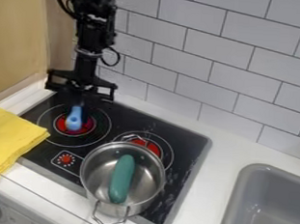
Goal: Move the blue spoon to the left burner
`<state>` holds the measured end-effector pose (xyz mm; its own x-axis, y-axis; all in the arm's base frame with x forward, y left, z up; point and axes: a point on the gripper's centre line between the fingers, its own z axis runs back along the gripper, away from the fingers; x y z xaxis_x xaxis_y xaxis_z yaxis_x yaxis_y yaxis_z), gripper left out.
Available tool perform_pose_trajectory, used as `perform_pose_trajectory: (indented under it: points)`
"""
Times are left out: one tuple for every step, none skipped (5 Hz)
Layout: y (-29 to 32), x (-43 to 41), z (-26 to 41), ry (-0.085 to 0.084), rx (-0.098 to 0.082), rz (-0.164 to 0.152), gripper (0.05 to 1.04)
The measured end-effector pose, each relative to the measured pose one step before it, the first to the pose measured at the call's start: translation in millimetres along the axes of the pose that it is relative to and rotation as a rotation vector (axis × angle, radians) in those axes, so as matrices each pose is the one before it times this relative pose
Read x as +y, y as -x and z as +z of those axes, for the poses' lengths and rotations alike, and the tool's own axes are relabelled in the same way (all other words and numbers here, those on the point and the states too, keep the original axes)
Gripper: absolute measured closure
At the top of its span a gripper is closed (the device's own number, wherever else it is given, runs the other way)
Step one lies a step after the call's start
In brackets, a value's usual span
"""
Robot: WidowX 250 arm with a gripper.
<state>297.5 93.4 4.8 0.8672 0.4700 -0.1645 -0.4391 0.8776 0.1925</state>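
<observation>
- Over the back part of the left burner (101, 131), near the tile wall (182, 53), the black claw (81, 87) pointed down; whether it stood apart, together or clamped on the spoon could not be told.
- Just below the claw in the view, the blue spoon (74, 119) showed against the burner's red middle, with its wide rounded end toward the front of the stove (113, 172); its other end was hidden at the claw, and whether it touched the burner could not be told.
- In front of that burner, a small red control spot (66, 159) sat inside a pale outline.
- To the right, a metal pot (90, 172) stood upright on the stove and covered part of the right burner (168, 146), whose red middle showed behind the rim. One looped handle pointed back and the other forward.
- Inside the pot, a long green thing (122, 179) lay with one end toward the back.
- At the left, a folded yellow cloth (8, 140) lay on the white counter (217, 162), lapping over the stove's edge.
- Farther right, a grey sink (232, 207) was set into the counter.
</observation>
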Motion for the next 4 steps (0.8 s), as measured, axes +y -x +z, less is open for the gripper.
perform_pose_trajectory:
  points:
    - [-4.85,4.42,-0.7,0.0141,-0.0068,0.0204,0.789]
    - [-3.63,-0.56,0.28,0.001,0.0006,-0.0044,0.728]
    - [-3.72,-0.28,1.4,0.004,0.0281,-0.013,0.458]
    - [4.24,6.57,1.83,-0.0152,-0.0146,0.0907,0.189]
